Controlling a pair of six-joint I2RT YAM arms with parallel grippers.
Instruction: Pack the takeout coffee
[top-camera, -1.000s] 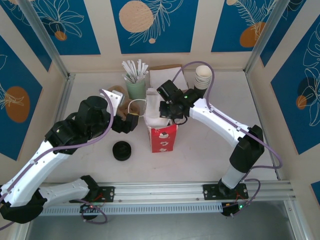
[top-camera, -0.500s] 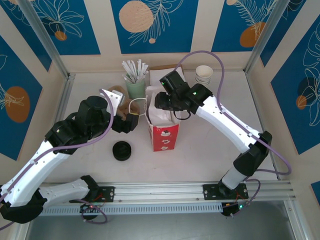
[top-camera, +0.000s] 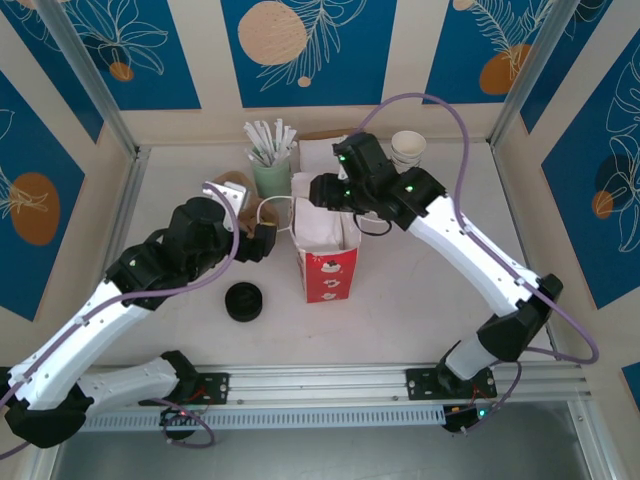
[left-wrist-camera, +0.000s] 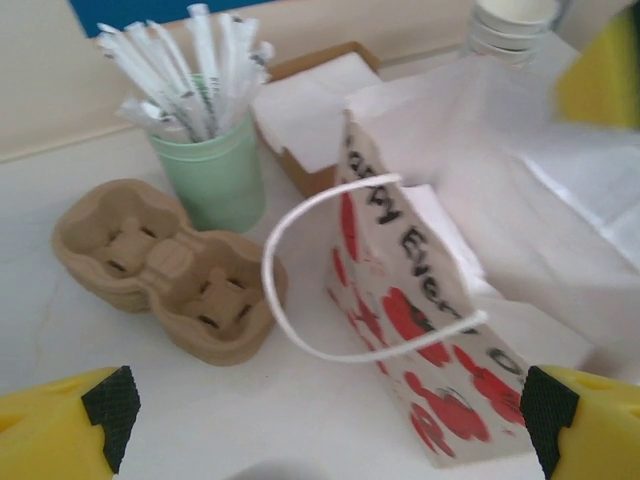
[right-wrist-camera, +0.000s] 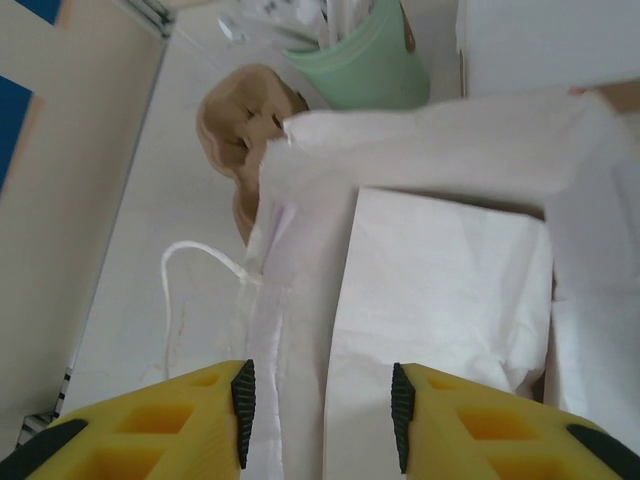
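Top external: right gripper (top-camera: 322, 192) is hovering over the mouth of the red-and-white bag (top-camera: 327, 265), fingers parted, gripping nothing. Left gripper (top-camera: 262, 240) is hanging wide open beside the handle loop (left-wrist-camera: 272, 270). I'm judging the takeout coffee is sitting inside, hidden by the white walls. Next move: lifting clear without snagging paper. Pulp cup carrier (left-wrist-camera: 160, 265) and straw holder (left-wrist-camera: 210, 175) are crowding the left side.

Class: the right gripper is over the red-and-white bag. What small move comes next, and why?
Probably raise the right gripper clear of the bag: its jaws stand parted and empty above the bag's open mouth, where they could snag the paper.
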